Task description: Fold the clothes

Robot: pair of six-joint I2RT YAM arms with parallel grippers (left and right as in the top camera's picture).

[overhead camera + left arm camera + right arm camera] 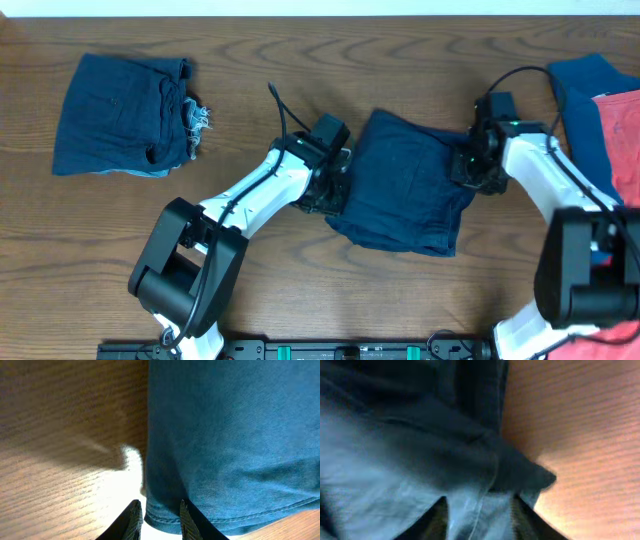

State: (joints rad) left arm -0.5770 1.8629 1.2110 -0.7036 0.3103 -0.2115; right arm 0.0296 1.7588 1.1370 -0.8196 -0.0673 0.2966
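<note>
The dark navy shorts point(405, 180) lie bunched in the middle of the table. My left gripper point(332, 188) is at their left edge. In the left wrist view its jaws point(159, 520) are part open at the stitched hem point(162, 515) of the shorts point(235, 440), low over the wood. My right gripper point(470, 165) is at their right edge. In the right wrist view its jaws point(480, 515) are open over a thick fold of the shorts point(420, 460), with a seam running between the fingers.
A folded pile of navy and frayed-hem denim point(125, 115) lies at the far left. A blue garment point(590, 100) and a coral-red one point(622, 140) lie at the right edge, close to my right arm.
</note>
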